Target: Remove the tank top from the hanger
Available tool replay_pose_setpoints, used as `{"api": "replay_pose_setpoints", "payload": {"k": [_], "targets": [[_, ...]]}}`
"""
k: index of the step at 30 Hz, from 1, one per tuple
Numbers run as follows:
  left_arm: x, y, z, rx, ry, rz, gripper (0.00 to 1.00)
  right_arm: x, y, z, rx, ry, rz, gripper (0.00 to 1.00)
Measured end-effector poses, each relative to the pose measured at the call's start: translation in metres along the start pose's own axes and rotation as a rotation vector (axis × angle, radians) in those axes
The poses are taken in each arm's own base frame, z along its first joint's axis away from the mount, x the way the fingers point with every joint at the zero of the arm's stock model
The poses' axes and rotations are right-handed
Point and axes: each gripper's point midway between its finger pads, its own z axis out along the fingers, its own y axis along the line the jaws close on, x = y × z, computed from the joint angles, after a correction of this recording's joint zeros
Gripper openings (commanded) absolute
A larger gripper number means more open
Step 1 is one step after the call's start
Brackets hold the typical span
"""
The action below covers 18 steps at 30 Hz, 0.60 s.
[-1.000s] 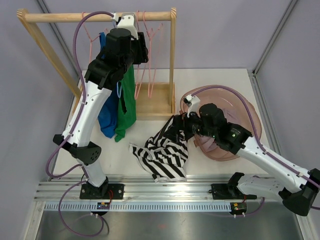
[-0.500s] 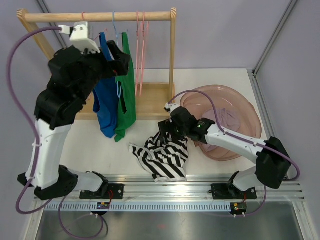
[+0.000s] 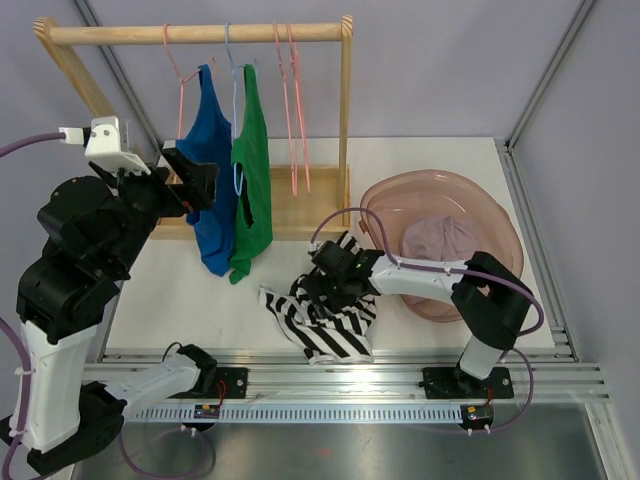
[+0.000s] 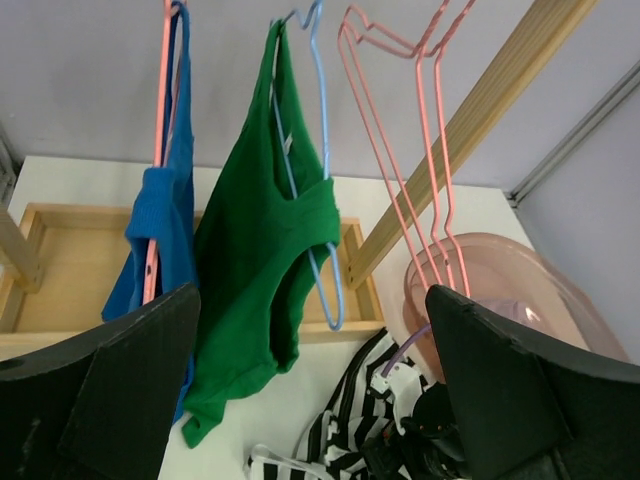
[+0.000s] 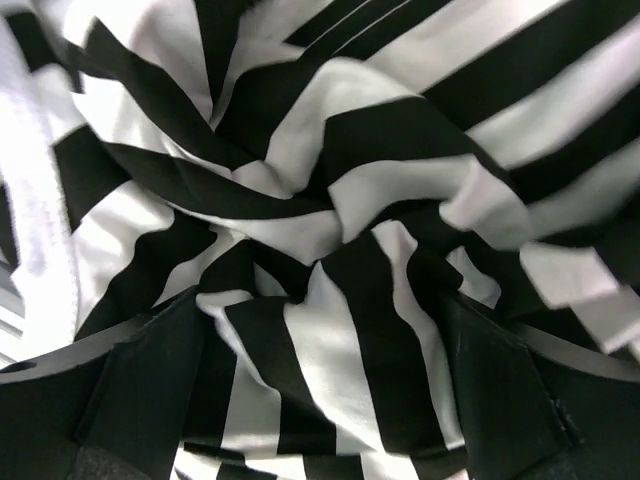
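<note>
- While my left tool (image 3: 200, 182) gapes empty, tugging the green tank top (image 4: 265, 230) could unhook its hanger (image 4: 323, 150).
- My right tool (image 5: 320, 300), spread, may snag the striped cloth (image 3: 335, 335).

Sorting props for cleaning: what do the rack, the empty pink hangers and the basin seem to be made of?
Rack: pale matte wood, seemingly unvarnished.
Empty pink hangers: thin bent wire, probably with a smooth coating.
Basin: translucent pink plastic, glossy, with light passing through its rim.
</note>
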Motion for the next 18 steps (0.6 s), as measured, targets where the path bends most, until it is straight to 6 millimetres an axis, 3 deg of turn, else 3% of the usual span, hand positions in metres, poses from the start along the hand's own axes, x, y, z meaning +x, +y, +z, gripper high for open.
{"api": "replay_pose_setpoints", "payload": {"k": [4, 5, 7, 10, 14, 18], "targets": [[0.024, 0.012, 0.001, -0.039, 0.051, 0.023, 0.99, 0.013, 0.007, 0.013, -0.006, 0.048, -0.033, 0.81], [0.032, 0.015, 0.002, -0.049, 0.067, 0.033, 0.99, 0.013, 0.011, 0.014, -0.018, 0.049, -0.041, 0.58], [0.049, 0.023, 0.003, -0.073, 0.101, 0.054, 0.99, 0.014, 0.018, 0.017, -0.041, 0.049, -0.059, 0.39], [0.074, 0.036, 0.002, -0.107, 0.145, 0.091, 0.99, 0.015, 0.025, 0.019, -0.074, 0.053, -0.067, 0.0], [0.106, 0.052, 0.0, -0.14, 0.182, 0.135, 0.99, 0.009, 0.031, 0.009, -0.102, 0.027, -0.087, 0.0], [0.121, 0.063, -0.003, -0.165, 0.183, 0.152, 0.99, -0.011, 0.032, -0.028, -0.1, -0.057, -0.114, 0.0]]}}
